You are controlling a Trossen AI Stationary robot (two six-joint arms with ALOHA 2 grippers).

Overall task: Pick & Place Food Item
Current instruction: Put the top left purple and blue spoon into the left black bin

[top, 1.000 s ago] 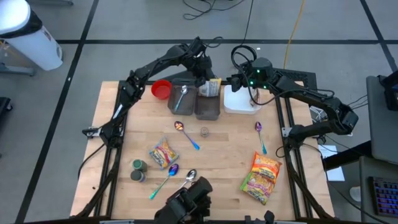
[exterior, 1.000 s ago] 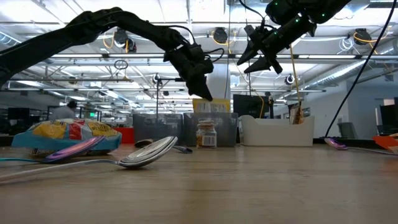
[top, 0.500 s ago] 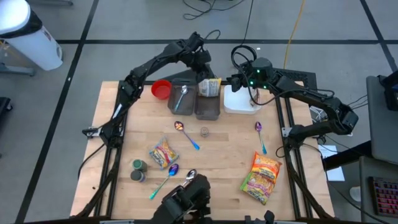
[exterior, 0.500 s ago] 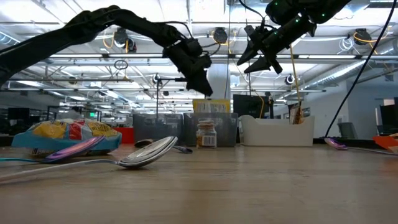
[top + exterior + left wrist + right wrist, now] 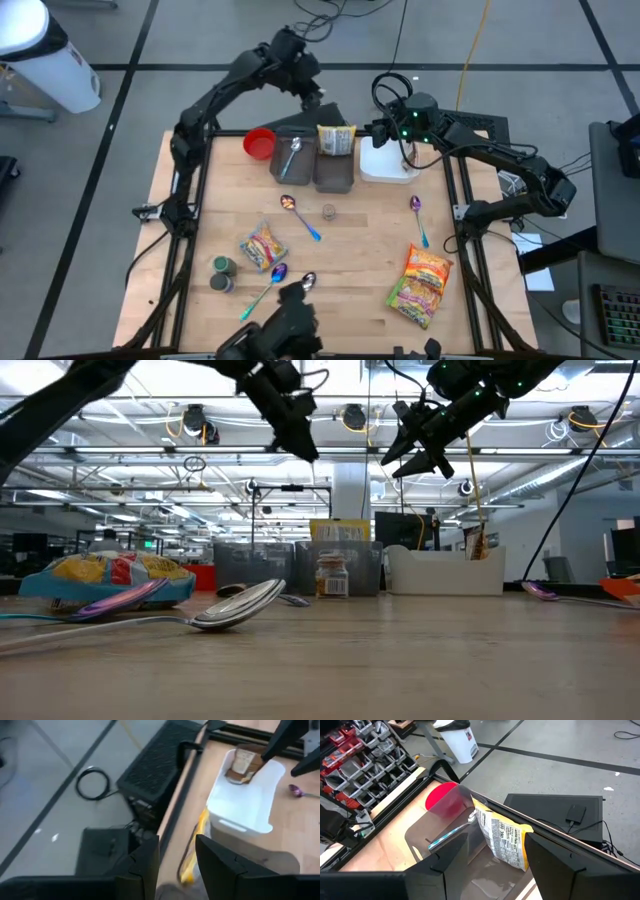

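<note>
beyond table edge, left pincer (image 5: 312, 92) hangs parted, holding nothing.

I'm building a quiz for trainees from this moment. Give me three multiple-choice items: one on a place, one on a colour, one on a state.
1. Where is the yellow snack packet?
A. standing in a clear bin
B. in the red bowl
C. flat on the table

2. What colour is the bowl beside the bins?
A. blue
B. red
C. white

3. How is the left claw?
A. shut on the packet
B. open, holding nothing
C. shut on a spoon

Key: 1 A, the packet stands upright in the clear bin. 2 B, plainly red in the high view. 3 B, its fingers are apart and empty in the left wrist view.
</note>
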